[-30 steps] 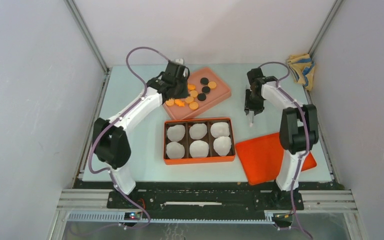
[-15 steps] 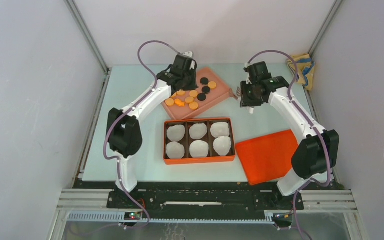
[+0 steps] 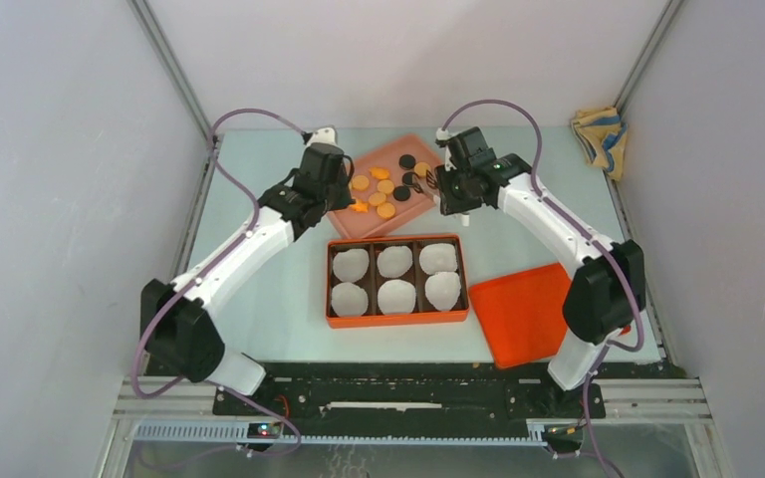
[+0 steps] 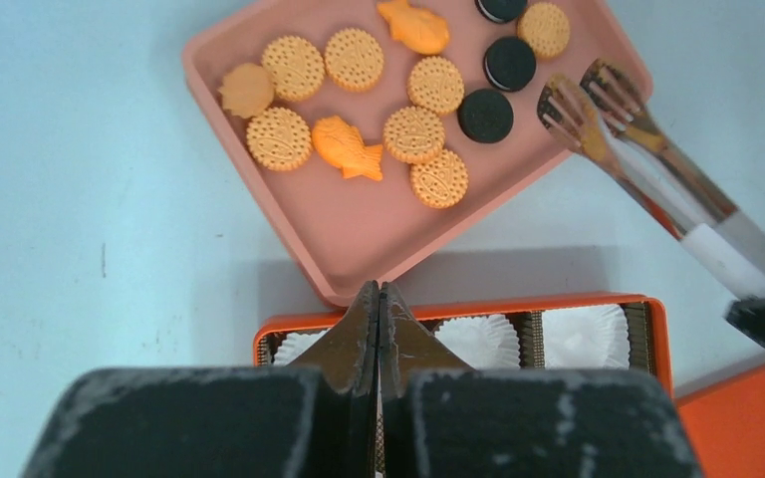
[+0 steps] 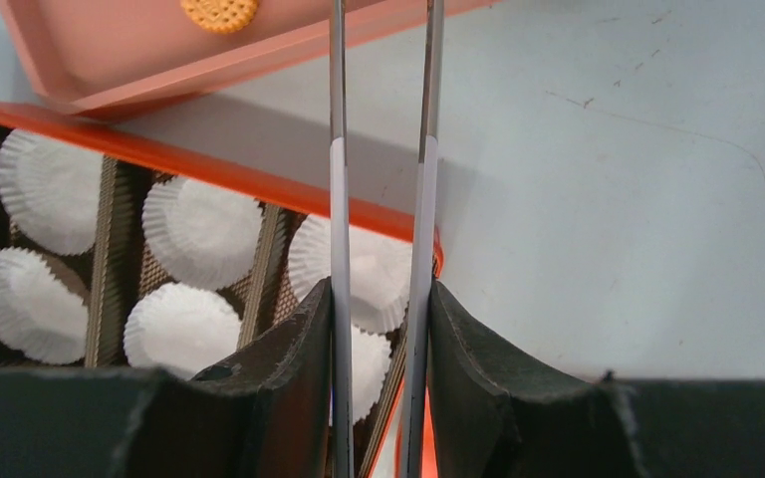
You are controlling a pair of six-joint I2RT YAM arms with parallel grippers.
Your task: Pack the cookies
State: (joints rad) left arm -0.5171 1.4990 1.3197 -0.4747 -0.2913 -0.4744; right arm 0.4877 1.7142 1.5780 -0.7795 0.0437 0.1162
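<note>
A pink tray [image 3: 360, 222] sat at the back of the pale table [image 3: 284, 299]. The cookies [image 3: 385, 186] lay in it, mostly orange, with a few black ones to the right. The left gripper [image 3: 321, 194] hung by the tray's left side. The right gripper [image 3: 450, 191] was at the tray's right side, and thin tongs [image 3: 418, 182] stuck out from it over the black cookies. Nearer the arms sat an orange box [image 3: 396, 240] with six white paper cups [image 3: 396, 261]. An orange mat [image 3: 523, 314] lay to the right of the box.
</note>
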